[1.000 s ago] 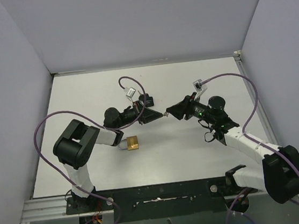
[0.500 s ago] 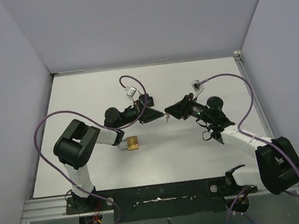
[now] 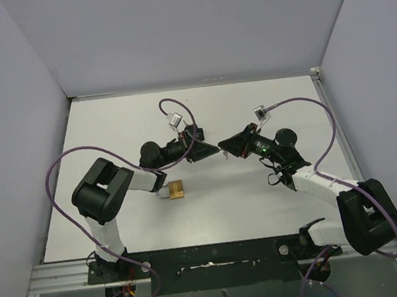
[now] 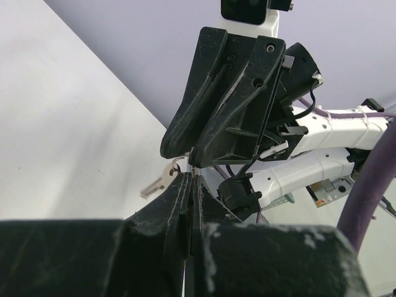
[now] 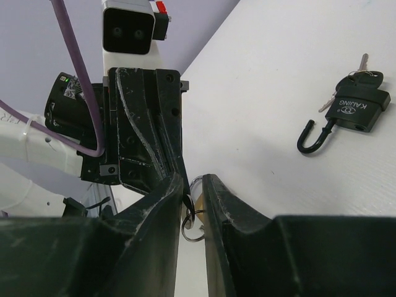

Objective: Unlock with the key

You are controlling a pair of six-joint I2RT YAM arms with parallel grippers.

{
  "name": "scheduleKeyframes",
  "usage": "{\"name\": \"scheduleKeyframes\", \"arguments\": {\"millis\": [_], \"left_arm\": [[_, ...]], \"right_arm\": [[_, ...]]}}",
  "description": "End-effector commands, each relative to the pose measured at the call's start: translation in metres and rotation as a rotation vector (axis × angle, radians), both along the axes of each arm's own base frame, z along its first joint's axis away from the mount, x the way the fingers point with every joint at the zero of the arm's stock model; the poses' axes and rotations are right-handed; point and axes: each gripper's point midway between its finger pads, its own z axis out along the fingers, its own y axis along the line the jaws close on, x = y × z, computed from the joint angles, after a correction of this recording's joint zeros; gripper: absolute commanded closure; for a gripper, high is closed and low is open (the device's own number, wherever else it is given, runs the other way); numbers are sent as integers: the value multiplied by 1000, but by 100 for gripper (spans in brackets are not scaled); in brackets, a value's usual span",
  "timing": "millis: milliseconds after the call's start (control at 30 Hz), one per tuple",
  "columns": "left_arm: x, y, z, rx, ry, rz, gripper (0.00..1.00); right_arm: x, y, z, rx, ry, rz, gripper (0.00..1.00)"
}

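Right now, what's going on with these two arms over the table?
The two arms meet tip to tip above the table. The left gripper is shut on a key ring with a key dangling from it. The right gripper has its fingers on either side of that ring; whether it grips yet, I can't tell. A brass padlock lies beside the left arm, untouched. A black padlock, shackle open, lies further off.

The left gripper (image 4: pixel 190 179) and right gripper (image 5: pixel 193 179) meet tip to tip, a key ring (image 5: pixel 192 218) filling the gap. Bare tabletop (image 3: pixel 227 210) lies in front. A gold padlock (image 3: pixel 177 190) sits by the left arm.
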Motion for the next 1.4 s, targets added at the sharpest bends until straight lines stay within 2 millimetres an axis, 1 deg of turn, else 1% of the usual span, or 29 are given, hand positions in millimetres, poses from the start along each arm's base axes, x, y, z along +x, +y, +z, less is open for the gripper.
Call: {"name": "scheduleKeyframes", "arguments": {"millis": [0, 167, 200, 300, 433, 500, 633, 667, 700, 733, 867, 933, 967, 1067, 1100, 1233, 1367], "left_arm": [[5, -2, 25, -72, -84, 24, 100], [8, -1, 26, -77, -76, 49, 100], [8, -1, 25, -77, -73, 53, 100], [8, 0, 26, -79, -75, 59, 100], [9, 1, 26, -78, -74, 62, 100], [10, 1, 25, -79, -69, 66, 100], [14, 2, 23, -79, -55, 77, 100], [15, 2, 22, -79, -49, 83, 92], [15, 4, 16, -71, -29, 92, 78], [16, 6, 12, -68, -17, 105, 68], [25, 19, 0, -52, 31, 184, 36], [29, 29, -6, -44, 50, 225, 29], [30, 34, -11, -34, 65, 248, 23], [33, 48, -16, -6, 78, 310, 4], [34, 52, -18, 10, 82, 330, 3], [38, 62, -29, 125, 88, 411, 2], [40, 76, -46, 306, 106, 500, 2]], "right_arm": [[1, 0, 8, 19, -44, 5, 79], [0, 1, 8, 29, -39, 9, 81], [0, 1, 8, 32, -39, 11, 82], [0, 1, 9, 41, -40, 13, 92], [1, 2, 9, 50, -37, 15, 98], [0, 2, 10, 56, -37, 14, 100], [0, 2, 13, 65, -44, 14, 100], [0, 2, 13, 66, -42, 13, 100], [0, 1, 14, 68, -43, 8, 100], [1, 0, 14, 70, -42, -1, 100], [3, -5, 15, 68, -44, -38, 100], [4, -8, 15, 55, -45, -63, 100], [5, -11, 15, 45, -48, -79, 100], [5, -15, 12, 5, -46, -104, 100], [5, -17, 11, -7, -47, -113, 100], [7, -23, 6, -63, -41, -148, 100], [7, -30, 1, -122, -37, -176, 100]]}}
